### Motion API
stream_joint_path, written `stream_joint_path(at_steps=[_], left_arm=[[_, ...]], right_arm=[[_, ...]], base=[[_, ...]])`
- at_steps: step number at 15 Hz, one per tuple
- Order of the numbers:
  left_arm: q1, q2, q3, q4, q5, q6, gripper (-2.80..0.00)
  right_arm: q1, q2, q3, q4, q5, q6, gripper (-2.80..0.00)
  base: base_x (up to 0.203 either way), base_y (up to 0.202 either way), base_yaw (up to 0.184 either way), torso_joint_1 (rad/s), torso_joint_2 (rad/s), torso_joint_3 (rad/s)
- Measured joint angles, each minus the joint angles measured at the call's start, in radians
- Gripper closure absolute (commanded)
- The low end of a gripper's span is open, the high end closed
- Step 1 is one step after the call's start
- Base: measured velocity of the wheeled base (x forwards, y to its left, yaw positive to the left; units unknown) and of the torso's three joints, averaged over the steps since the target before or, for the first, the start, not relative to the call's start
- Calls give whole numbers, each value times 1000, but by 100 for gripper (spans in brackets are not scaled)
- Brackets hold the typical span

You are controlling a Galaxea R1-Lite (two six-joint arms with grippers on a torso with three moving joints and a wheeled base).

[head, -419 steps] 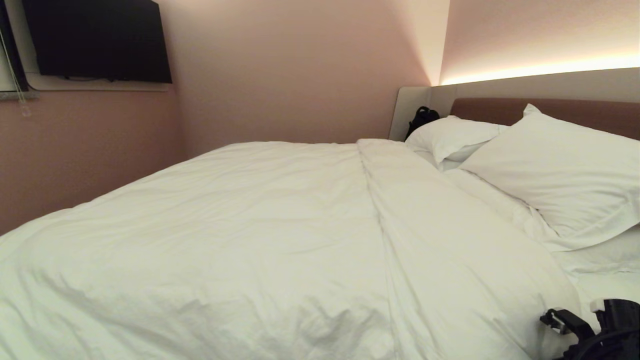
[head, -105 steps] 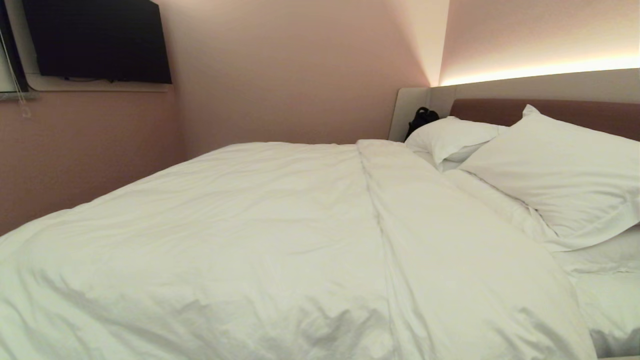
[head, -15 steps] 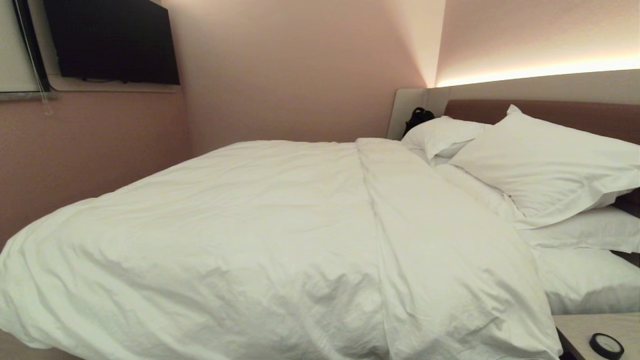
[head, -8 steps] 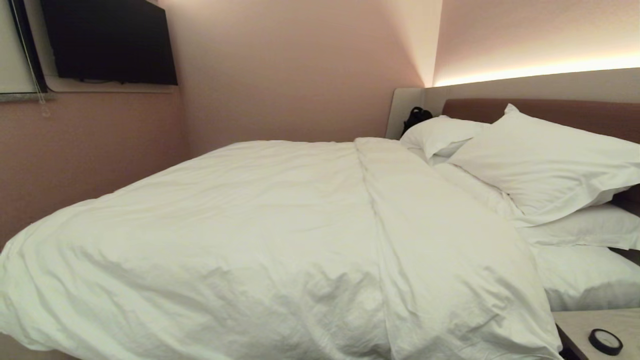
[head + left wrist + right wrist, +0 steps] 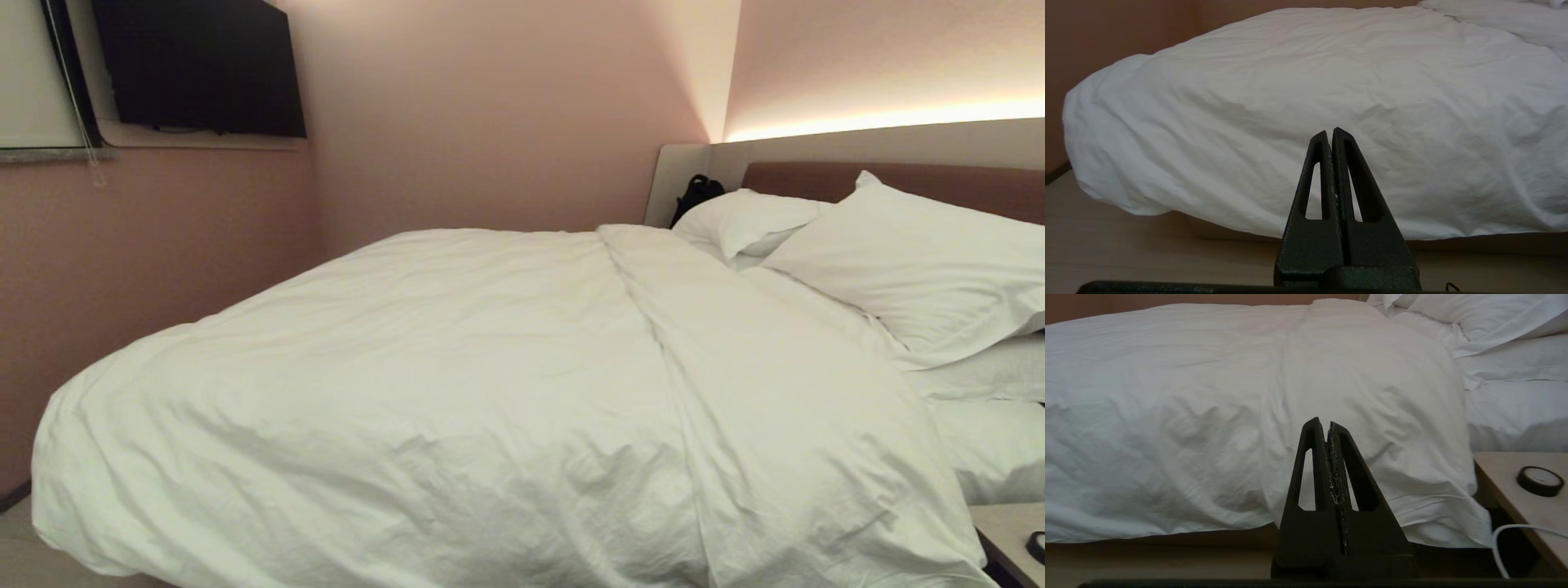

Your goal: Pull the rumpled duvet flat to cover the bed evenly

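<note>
Spread wide but still creased, the duvet [image 5: 457,392] lies over most of the bed [image 5: 865,155], its near edge hanging over the side of the mattress toward the wooden floor [image 5: 1126,249] and its foot-end corner bulging out beside the pink wall [image 5: 163,245]. A long fold runs across it from the far side to the near edge, where a strip toward the head end lies doubled over the rest. Beyond that strip, two white pillows [image 5: 922,269] lean against the mauve-brown headboard, a third pillow [image 5: 988,371] lying flat beneath the nearer one, and the white sheet [image 5: 996,449] shows bare below them. A small black object [image 5: 694,194] sits in the far corner by the pale headboard surround.

Neither arm appears in the head view. Seen from its own wrist camera, the left gripper [image 5: 1331,132] is clenched with nothing between its fingers, held low and apart from the duvet's hanging edge, facing the foot half of the bed. The right gripper [image 5: 1326,422] is likewise pressed closed and empty, clear of the cloth, facing the folded strip. To its side stands a pale bedside table [image 5: 1515,498] bearing a round black disc [image 5: 1539,481], with a white cable [image 5: 1502,539] looping below. A dark television [image 5: 204,69] hangs on the wall past the foot of the bed.
</note>
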Motion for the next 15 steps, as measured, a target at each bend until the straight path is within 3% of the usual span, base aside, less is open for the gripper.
stream_joint_path(at_steps=[15], left_arm=[[0,0,0,0,-1,0,0]], right_arm=[[0,0,0,0,0,0,0]], base=[[0,196,0,4,3,3]])
